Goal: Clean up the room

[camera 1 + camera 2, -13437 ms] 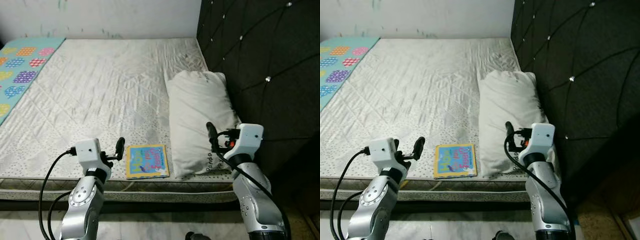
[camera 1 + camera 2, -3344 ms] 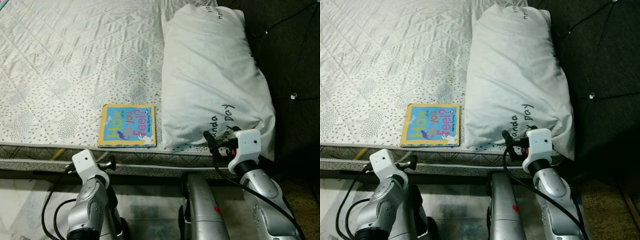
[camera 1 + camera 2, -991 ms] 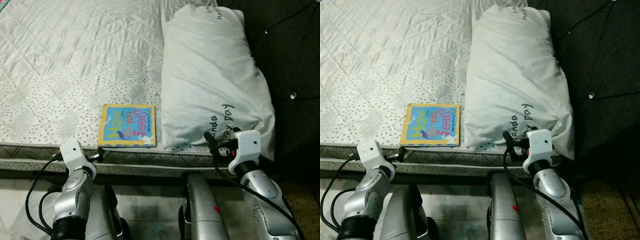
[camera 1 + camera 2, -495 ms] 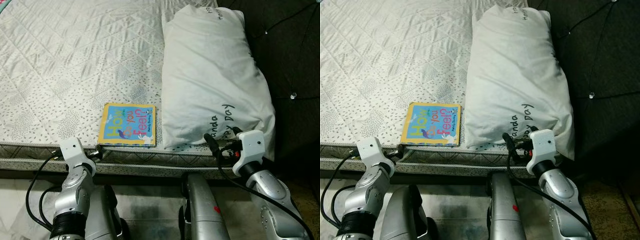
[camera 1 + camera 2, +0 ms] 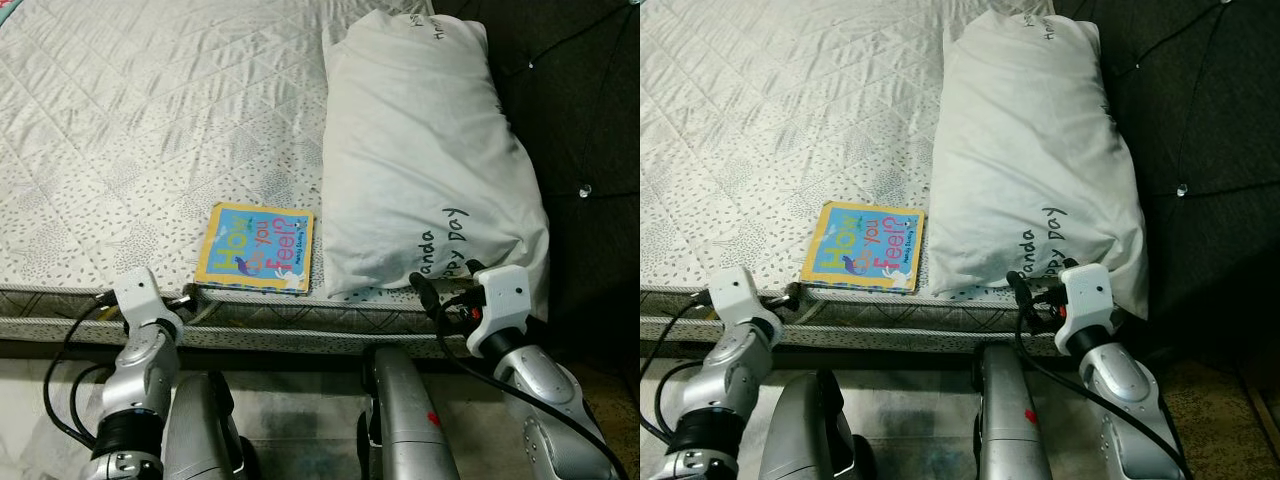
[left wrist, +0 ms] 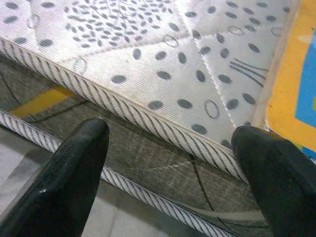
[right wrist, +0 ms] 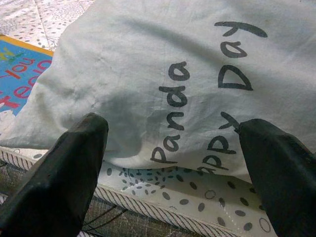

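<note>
A colourful children's book (image 5: 256, 248) lies flat near the front edge of the mattress (image 5: 150, 140), just left of a white pillow (image 5: 425, 150) with "Panda" and "Day" lettering. My left gripper (image 5: 187, 299) sits open at the mattress edge, just left of the book's near corner; its wrist view has the book's yellow border (image 6: 286, 84) beside one fingertip (image 6: 269, 163). My right gripper (image 5: 432, 294) is open at the pillow's near end, and the pillow (image 7: 197, 64) lies right ahead of it in its wrist view.
A dark tufted headboard (image 5: 570, 110) rises to the right of the pillow. My silver legs (image 5: 400, 420) stand on the pale floor against the bed's front side.
My left gripper has come down to the mattress edge. The right gripper has come down to the pillow's near end. The camera view has shifted slightly.
</note>
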